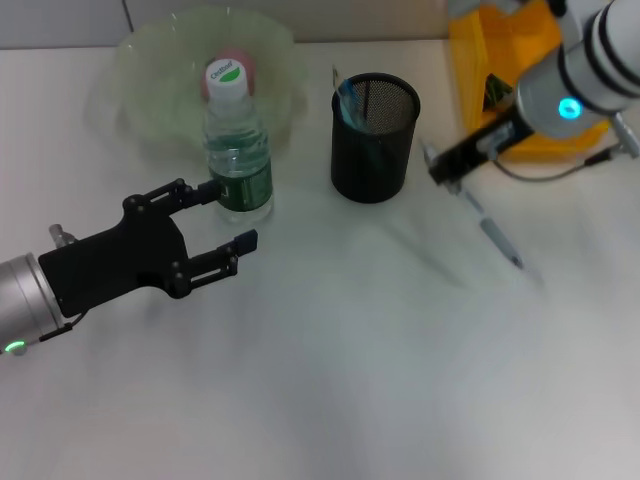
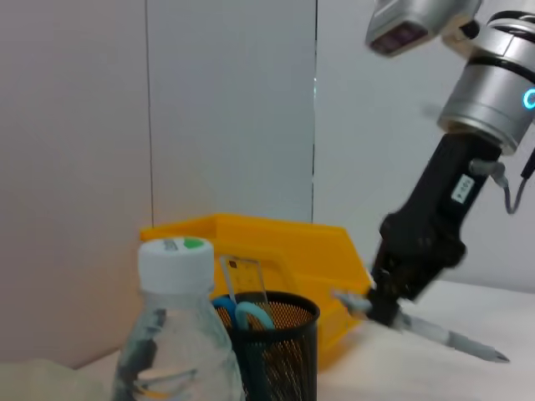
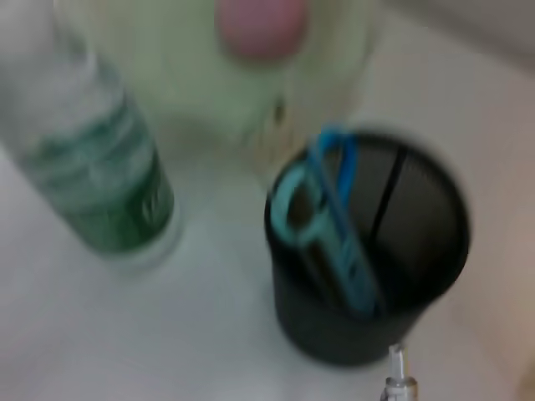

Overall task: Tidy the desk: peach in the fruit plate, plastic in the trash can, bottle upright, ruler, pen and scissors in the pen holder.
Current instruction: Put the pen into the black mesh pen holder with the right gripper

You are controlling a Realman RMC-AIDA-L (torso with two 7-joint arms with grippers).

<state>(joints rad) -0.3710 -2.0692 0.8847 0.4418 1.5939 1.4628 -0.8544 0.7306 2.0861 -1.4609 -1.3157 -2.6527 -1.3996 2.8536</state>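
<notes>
The bottle (image 1: pixel 237 150) stands upright on the bench (image 1: pixel 350 350), just in front of the plate (image 1: pixel 150 80) that holds the peach (image 1: pixel 240 65). The left gripper (image 1: pixel 225 215) is spread wide beside the bottle's base, one finger in front of its label. The right gripper (image 1: pixel 447 170) holds the pen (image 1: pixel 495 232) slanted, just right of the holder (image 1: pixel 374 138), where the scissors (image 3: pixel 322 225) already stand. A yellow bin (image 1: pixel 500 70) sits behind.
</notes>
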